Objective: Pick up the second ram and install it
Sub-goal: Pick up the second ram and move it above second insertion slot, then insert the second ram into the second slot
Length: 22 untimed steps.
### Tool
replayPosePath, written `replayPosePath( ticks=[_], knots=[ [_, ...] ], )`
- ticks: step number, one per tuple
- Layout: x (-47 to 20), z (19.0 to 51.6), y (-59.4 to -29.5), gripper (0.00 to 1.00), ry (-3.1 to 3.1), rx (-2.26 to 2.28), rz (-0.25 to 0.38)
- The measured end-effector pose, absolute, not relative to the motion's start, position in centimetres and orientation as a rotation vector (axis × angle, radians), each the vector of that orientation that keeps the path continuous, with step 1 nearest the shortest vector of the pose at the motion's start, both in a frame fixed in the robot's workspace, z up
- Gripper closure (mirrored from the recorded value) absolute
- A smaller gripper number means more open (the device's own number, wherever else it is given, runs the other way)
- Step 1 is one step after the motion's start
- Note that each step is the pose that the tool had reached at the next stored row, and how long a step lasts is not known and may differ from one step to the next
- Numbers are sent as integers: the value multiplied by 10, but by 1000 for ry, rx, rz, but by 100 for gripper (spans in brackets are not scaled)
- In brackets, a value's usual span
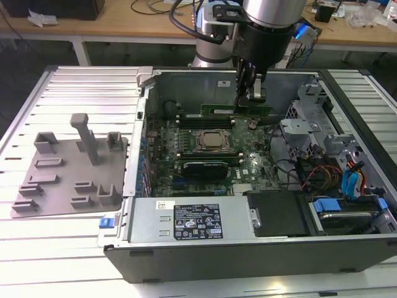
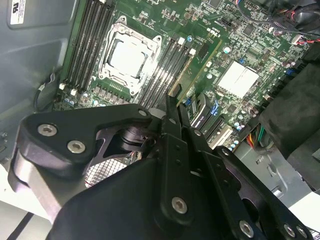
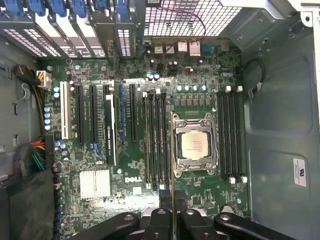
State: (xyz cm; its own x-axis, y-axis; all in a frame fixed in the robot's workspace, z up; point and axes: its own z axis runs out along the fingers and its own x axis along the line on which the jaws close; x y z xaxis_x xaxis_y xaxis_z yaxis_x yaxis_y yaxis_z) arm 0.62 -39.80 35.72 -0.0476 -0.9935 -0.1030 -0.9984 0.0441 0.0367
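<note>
The second ram is a thin green stick that my gripper is shut on, held edge-down inside the open computer case. It hangs over the motherboard, just past the silver processor on the far side. In both wrist views the second ram shows edge-on, running out from between the black fingertips of the gripper. It lines up along the long black memory slots beside the processor. Whether its lower edge touches a slot I cannot tell.
A grey moulded parts holder lies on the slatted table at the exterior view's left. The power supply runs along the case's near side. Drive bays with blue and orange cables fill the exterior view's right. More slots flank the processor.
</note>
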Motion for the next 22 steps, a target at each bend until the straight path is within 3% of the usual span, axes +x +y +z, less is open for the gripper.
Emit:
replayPosePath(
  ticks=[15, 22],
  knots=[
    [5, 355, -397, 89, 2227, -2127, 164],
    [3, 337, -391, 89, 2223, -2123, 173]
  ],
)
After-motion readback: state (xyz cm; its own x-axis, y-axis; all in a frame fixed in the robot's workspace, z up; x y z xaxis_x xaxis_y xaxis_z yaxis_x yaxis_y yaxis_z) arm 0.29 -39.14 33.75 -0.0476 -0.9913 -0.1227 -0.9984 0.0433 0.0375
